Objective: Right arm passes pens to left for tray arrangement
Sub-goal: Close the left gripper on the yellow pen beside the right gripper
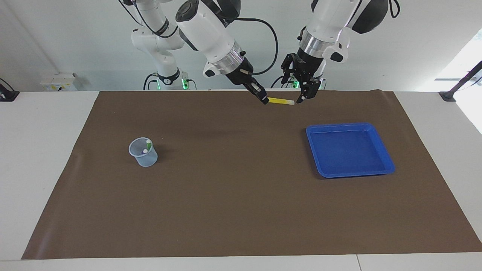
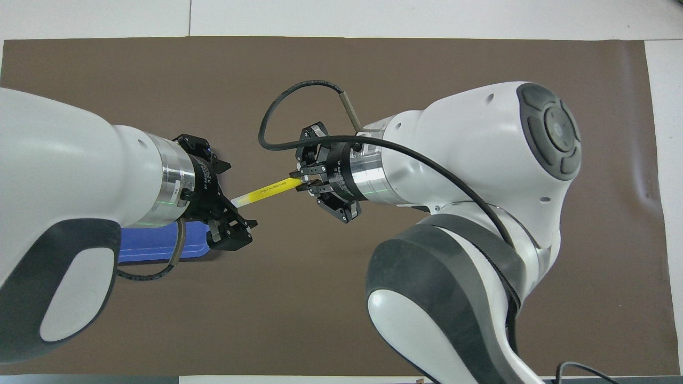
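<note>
From the facing view, the right hand (image 1: 263, 98) is clenched on one end of the yellow pen (image 1: 280, 101), which lies level in the air over the brown mat (image 1: 241, 210) near the robots' edge of the bench (image 1: 49, 158). The left hand (image 1: 305, 96) sits at the pen's whitish cap end with its fingers spread on either side of it, not yet closed. The blue tray (image 1: 350, 149) lies bare on the mat toward the left arm's end. Toward the right arm's end stands a translucent cup (image 1: 143, 152) holding the green pen (image 1: 148, 143) and the purple pen (image 1: 145, 151).

From overhead, the right hand (image 2: 304, 183) grips the yellow pen (image 2: 267, 190) at its coloured end. The cap end points into the left hand (image 2: 227, 205), whose fingers stand released around it. Only a corner of the tray (image 2: 155, 242) shows beneath the left arm.
</note>
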Controlling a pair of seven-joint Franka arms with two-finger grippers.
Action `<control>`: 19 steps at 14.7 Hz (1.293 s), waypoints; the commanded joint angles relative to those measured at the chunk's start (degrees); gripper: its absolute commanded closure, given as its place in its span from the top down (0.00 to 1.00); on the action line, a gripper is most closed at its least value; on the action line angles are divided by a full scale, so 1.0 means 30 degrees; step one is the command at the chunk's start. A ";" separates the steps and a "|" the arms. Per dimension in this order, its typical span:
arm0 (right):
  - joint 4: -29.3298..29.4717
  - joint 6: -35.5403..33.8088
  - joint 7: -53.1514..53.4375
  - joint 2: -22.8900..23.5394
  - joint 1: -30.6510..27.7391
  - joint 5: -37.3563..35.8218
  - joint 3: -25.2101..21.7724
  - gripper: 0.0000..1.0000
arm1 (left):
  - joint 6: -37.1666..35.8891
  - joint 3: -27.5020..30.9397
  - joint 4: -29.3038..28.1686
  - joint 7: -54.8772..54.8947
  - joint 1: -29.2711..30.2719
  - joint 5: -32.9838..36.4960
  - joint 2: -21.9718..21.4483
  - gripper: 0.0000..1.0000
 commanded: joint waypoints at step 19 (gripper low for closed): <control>0.0225 -0.0042 0.0332 0.0177 -0.0049 0.0282 0.0202 0.00 | 0.5999 0.0211 -0.4878 0.1749 -0.0218 -0.1875 -0.2218 0.87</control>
